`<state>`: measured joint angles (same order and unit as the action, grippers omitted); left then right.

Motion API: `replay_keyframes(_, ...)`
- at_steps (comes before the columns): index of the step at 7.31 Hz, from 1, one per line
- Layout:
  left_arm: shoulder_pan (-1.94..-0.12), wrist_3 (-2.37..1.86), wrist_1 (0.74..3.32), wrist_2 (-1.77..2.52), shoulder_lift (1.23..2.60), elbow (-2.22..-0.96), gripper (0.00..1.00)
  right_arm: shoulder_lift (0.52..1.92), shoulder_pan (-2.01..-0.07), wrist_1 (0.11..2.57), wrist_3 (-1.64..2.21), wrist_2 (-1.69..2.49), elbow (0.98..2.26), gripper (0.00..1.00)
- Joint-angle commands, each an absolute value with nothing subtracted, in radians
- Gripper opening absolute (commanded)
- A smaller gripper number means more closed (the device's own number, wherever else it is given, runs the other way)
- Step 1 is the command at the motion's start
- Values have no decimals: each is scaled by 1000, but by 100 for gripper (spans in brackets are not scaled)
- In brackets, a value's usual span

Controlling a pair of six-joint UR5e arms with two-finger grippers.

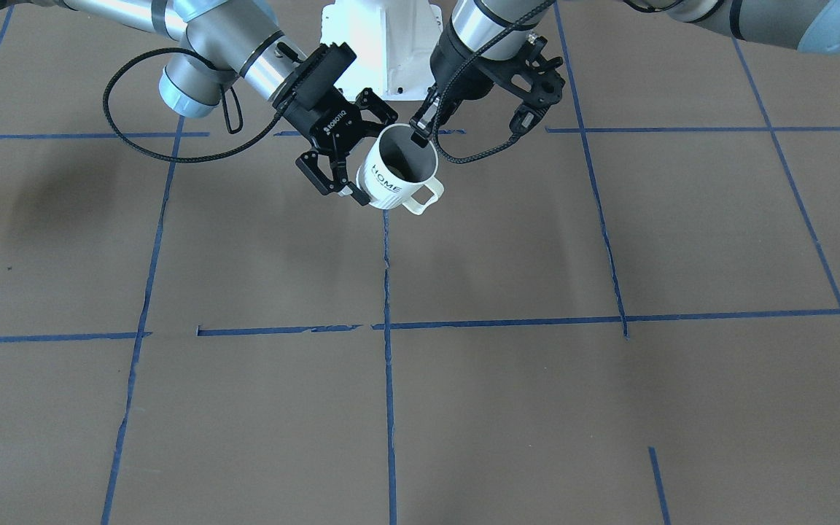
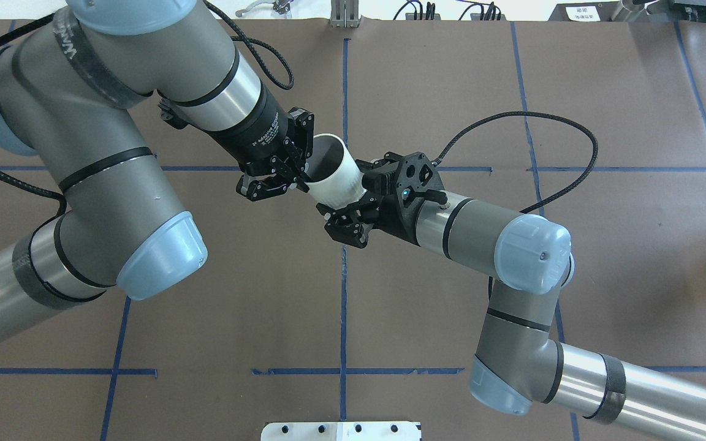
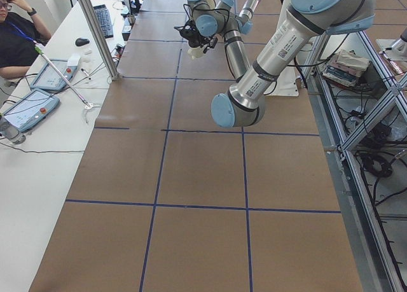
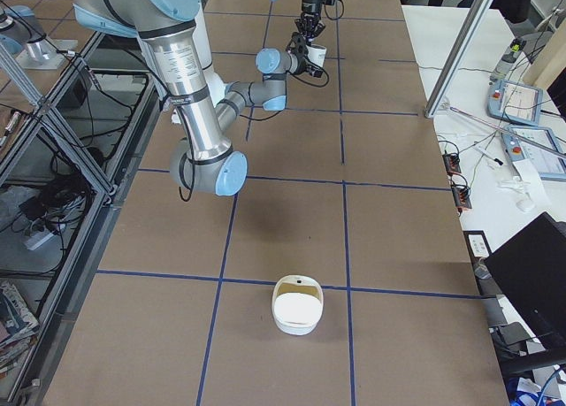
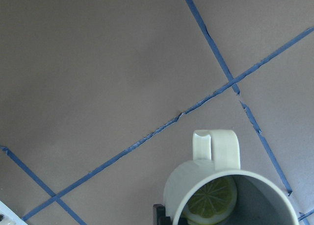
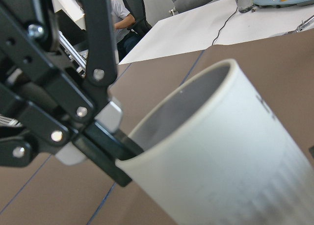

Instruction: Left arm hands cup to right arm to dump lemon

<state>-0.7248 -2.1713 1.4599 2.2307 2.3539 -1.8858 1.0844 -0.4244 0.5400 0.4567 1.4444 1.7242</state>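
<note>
The white ribbed cup (image 1: 391,179) with "HOME" on its side hangs tilted above the table near the robot's base, handle toward the table. My left gripper (image 1: 420,135) is shut on the cup's rim, one finger inside and one outside. A lemon (image 5: 211,203) slice lies inside the cup (image 5: 196,183). My right gripper (image 1: 370,154), lettered ROBOTIQ, is open; its fingers (image 2: 333,215) straddle the cup's body (image 2: 337,180) from the other side. The right wrist view is filled by the cup (image 6: 221,151), with the left gripper's fingers (image 6: 105,156) clamped on the rim.
A white bowl-like container (image 4: 297,305) sits on the brown table far from the arms, toward the robot's right end. The white robot base (image 1: 383,44) is just behind the cup. A person (image 3: 16,41) sits at a side desk with pendants (image 3: 28,107) on it.
</note>
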Motion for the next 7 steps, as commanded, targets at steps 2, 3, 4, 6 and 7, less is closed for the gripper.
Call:
replay_keyframes(2, -719, -2172, 1460, 2230, 2355, -1885, 0, 1083, -423, 540, 456, 1443, 1724, 100)
replay_keyframes(3, -719, -2174, 1462, 2230, 2356, -1885, 0, 1085, -425, 540, 457, 1443, 1724, 100)
replay_keyframes(4, -719, -2175, 1462, 2230, 2364, -1882, 0, 1085, -425, 540, 456, 1445, 1724, 91)
replay_keyframes(6, -719, -2166, 1500, 2232, 2361, -1879, 22, 1088, -411, 540, 457, 1443, 1724, 27)
replay_keyframes(7, -719, -2154, 1555, 2230, 2353, -1879, 99, 1092, -410, 540, 457, 1443, 1724, 19)
